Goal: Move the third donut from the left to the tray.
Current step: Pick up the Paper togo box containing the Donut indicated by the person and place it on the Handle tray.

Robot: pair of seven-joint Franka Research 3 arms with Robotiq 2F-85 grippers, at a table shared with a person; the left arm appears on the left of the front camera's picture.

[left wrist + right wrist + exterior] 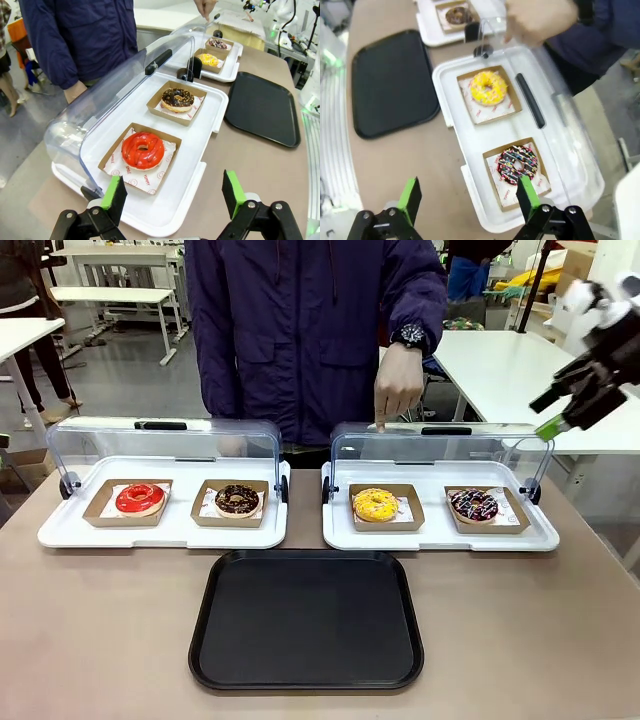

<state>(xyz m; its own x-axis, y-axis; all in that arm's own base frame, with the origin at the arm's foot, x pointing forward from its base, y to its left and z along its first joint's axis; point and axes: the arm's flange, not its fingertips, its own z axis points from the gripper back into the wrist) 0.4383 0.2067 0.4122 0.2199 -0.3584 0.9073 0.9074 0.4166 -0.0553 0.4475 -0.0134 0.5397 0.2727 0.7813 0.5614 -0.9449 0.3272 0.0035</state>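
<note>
We see our left gripper (173, 189) spread wide and empty near the red donut (143, 150). The person's hand (398, 385) has a fingertip on the clear lid (440, 448), with the yellow donut (375, 504) just beneath, behind the black tray (305, 675). Our right gripper (469, 194) hangs wide and empty.

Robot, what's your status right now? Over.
Left gripper open, right gripper open. Yellow donut in white tray, not black tray. Person's hand at raised lid.

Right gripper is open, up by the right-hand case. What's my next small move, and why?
Probably swing the right gripper over the yellow donut and start lowering. The gripper is open, sits nearer the sprinkled chocolate donut beside it, the clear lid is up, and the person's hand is at the lid, off the donut.
</note>
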